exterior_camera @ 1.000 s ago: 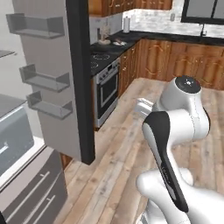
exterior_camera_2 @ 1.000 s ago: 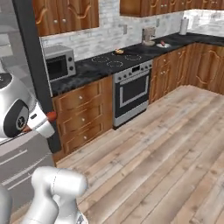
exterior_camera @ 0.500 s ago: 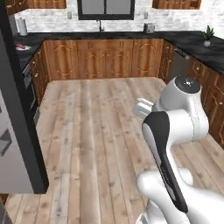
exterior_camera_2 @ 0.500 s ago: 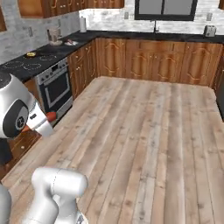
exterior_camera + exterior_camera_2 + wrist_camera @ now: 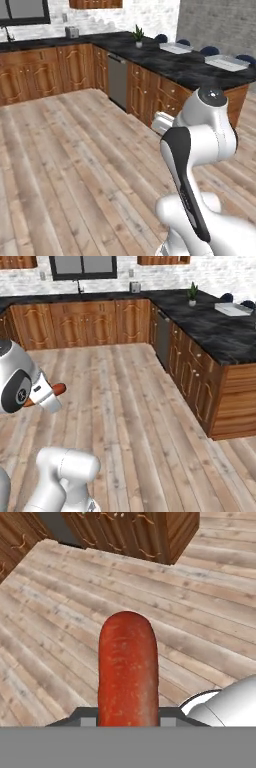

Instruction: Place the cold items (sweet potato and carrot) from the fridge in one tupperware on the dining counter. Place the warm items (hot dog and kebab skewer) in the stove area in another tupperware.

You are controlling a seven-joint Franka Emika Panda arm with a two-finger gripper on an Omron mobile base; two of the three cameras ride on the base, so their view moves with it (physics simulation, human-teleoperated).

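Hand (image 5: 128,714) clenched on the carrot (image 5: 128,667); hand view: its long axis runs crosswise to the fingers, over bare floor. Right base view: carrot tip (image 5: 58,389) juts from the hand, well short of the table (image 5: 210,331); a tupperware (image 5: 233,308) sits at the table's far end. Left base view: two tupperwares (image 5: 175,47) (image 5: 226,61) on the table, ahead and right of the arm.

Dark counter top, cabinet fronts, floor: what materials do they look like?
Dark speckled counter top: looks like polished stone, likely granite, going by its mottled black sheen. Reddish-brown cabinet fronts: varnished wood with carved panels. Pale plank floor: matte wood or laminate, with visible grain and seams. All rendered, so uncertain.
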